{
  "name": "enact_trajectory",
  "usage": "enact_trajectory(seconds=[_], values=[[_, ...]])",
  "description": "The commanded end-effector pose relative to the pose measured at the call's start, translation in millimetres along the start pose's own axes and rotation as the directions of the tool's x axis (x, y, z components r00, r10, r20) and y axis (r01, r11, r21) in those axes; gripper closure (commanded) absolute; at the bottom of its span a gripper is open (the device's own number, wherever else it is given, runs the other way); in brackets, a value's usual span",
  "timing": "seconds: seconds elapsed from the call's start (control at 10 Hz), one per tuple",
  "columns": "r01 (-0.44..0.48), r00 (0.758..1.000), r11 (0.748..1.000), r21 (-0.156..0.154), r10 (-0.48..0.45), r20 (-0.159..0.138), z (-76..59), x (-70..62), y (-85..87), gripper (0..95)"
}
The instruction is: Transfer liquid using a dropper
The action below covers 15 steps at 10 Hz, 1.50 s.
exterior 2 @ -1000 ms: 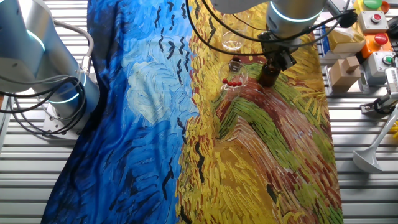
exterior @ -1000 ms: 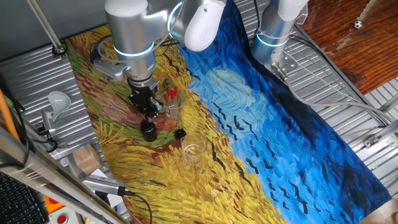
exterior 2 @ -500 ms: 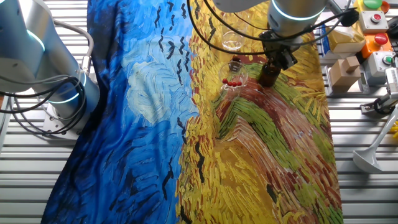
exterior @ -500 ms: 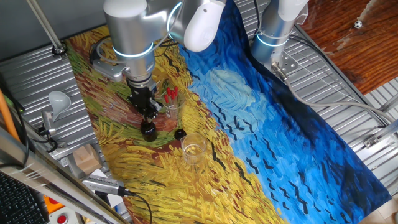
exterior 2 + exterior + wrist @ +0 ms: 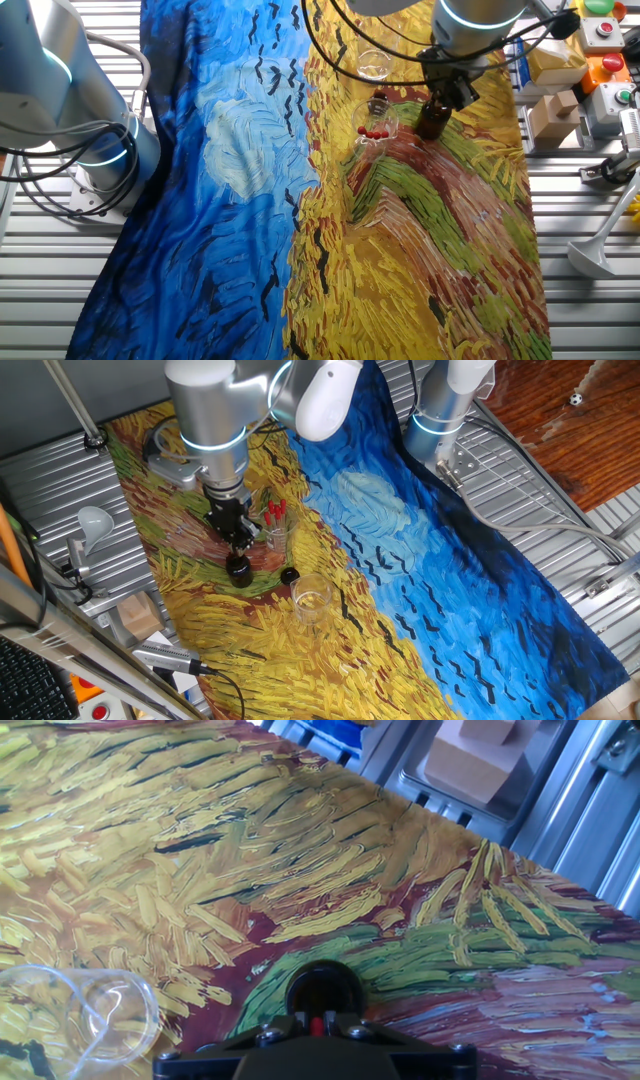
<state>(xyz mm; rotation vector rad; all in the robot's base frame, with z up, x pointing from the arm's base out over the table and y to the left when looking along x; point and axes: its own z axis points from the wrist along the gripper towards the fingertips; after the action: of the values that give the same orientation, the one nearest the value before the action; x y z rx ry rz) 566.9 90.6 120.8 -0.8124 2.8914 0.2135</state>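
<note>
Fingers (image 5: 316, 1032) clenched on the dropper (image 5: 316, 1025) (only a red speck showing), held straight above the dark bottle (image 5: 238, 568), presumably to draw liquid. Beside the bottle: glass of spare droppers (image 5: 276, 525), black cap (image 5: 289, 574), empty glass (image 5: 311, 600).

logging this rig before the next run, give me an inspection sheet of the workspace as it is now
surface: painted cloth in blue and yellow covers the table.
job's things: red-bulb droppers stand in a clear glass; dark bottle open, its black cap on the cloth beside it.
clutter: one empty clear glass near the cap.
tool: tool hangs right over the bottle mouth; a red bit shows between its fingers in the hand view, grip cannot be judged.
cables: black cables loop over the cloth's far end.
surroundings: second arm base, wooden blocks, button box.
</note>
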Motion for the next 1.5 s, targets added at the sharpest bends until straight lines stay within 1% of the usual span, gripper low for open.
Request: enact_trajectory(seconds=[0.1, 0.4, 0.5, 0.7, 0.8, 0.9, 1.0, 1.1, 1.2, 1.3, 1.5], values=[[0.001, 1.0, 1.0, -0.004, -0.001, -0.004, -6.3, -0.8, 1.7, 95.0], [0.013, 1.0, 1.0, -0.008, -0.013, -0.011, -19.5, -0.8, 3.6, 95.0], [0.017, 1.0, 1.0, -0.006, -0.017, -0.025, -24.9, -0.6, 4.3, 95.0], [0.032, 0.999, 0.999, -0.01, -0.032, -0.034, -33.1, 0.3, 4.2, 95.0], [0.04, 0.998, 0.999, -0.013, -0.041, -0.04, -41.3, 2.2, 2.2, 95.0], [0.043, 0.998, 0.999, -0.015, -0.043, -0.04, -44.4, 3.0, 1.4, 95.0], [0.044, 0.998, 0.999, -0.018, -0.044, -0.038, -54.6, 5.9, -0.6, 95.0], [0.042, 0.998, 0.999, -0.02, -0.043, -0.037, -58.2, 6.9, -1.1, 95.0], [0.037, 0.999, 0.999, -0.022, -0.038, -0.035, -67.6, 9.1, -0.7, 95.0], [0.03, 0.999, 0.999, -0.021, -0.031, -0.036, -73.5, 10.6, -0.2, 95.0], [0.024, 0.999, 0.999, -0.022, -0.025, -0.037, -80.4, 13.2, -1.3, 95.0]])
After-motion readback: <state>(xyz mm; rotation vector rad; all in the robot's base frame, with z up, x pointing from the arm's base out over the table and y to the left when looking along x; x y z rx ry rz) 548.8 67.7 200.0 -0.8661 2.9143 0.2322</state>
